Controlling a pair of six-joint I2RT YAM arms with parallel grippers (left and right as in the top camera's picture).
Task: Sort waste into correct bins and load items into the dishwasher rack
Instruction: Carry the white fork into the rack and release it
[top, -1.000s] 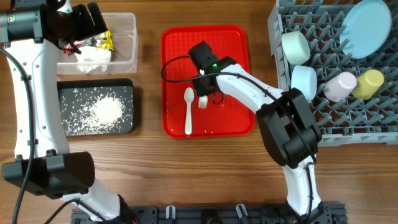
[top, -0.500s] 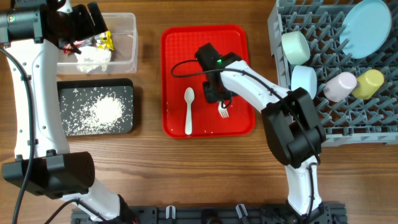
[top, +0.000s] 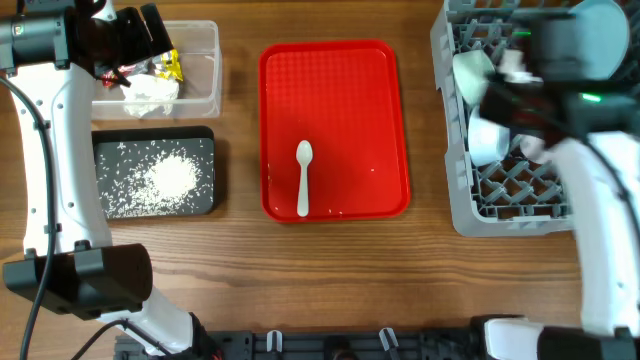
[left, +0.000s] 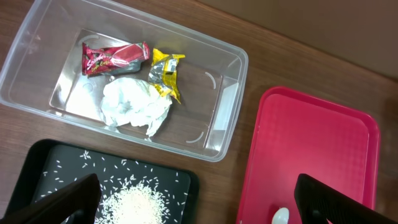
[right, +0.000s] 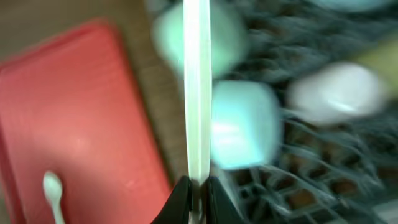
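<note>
My right gripper (right: 199, 186) is shut on the white fork (right: 199, 93) and holds it over the left edge of the grey dishwasher rack (top: 500, 200). This view is blurred. Two pale bowls (right: 245, 121) and a pink cup (right: 339, 93) sit in the rack below. The white spoon (top: 303, 180) lies on the red tray (top: 335, 100). My left gripper (left: 199, 202) is open and empty above the clear tub (left: 230, 99). The tub holds the napkin (left: 134, 106), a red wrapper (left: 112, 57) and a yellow wrapper (left: 166, 73). Rice (top: 170, 178) lies in the black tray (top: 100, 140).
In the overhead view my right arm (top: 580, 60) is raised close to the camera and hides the plate, the cups and much of the rack. Bare wooden table lies between the red tray and the rack and along the front edge.
My right gripper has lifted the fork off the red tray and swung it right, over the rack. The spoon stays on the tray. The left arm has not moved.
</note>
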